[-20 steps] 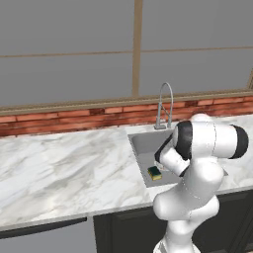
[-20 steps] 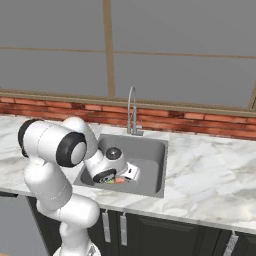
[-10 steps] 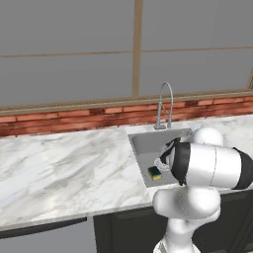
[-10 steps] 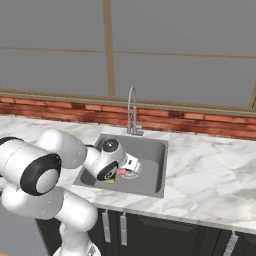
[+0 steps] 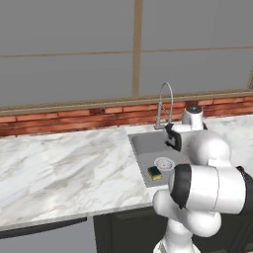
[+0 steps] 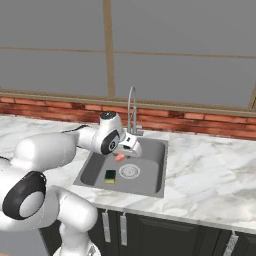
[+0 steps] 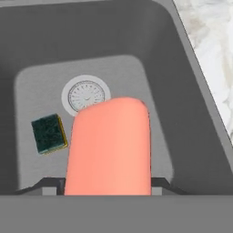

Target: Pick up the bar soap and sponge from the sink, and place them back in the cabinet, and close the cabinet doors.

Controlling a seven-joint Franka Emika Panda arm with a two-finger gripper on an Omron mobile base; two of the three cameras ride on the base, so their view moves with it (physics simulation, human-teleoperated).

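My arm has swung up and forward since the earlier frames: my hand was low inside the sink by the sponge, and it now hangs higher, over the basin just in front of the faucet, with the bar soap lifted along with it.

The white marble tabletop (image 5: 64,168) runs wide to either side, backed by a red brick strip (image 6: 200,122) under the big window. Set into it is the grey sink (image 6: 152,172), with the chrome faucet (image 5: 165,101) rising at its back edge and the round drain (image 7: 85,95) in the middle of its floor.

My hand (image 6: 126,148) sits above the basin, and its 2 fingers are clamped on the bar soap (image 7: 109,148), the salmon-pink slab. In the hand view the soap stands straight out from between the fingertips and covers part of the drain below it. In the right base view a bit of pink (image 6: 120,157) shows just under the hand, clear of the sink floor.

The sponge (image 7: 49,133) lies flat on the sink floor, green scrub face up with a yellow edge showing, just beside the drain and apart from the soap.
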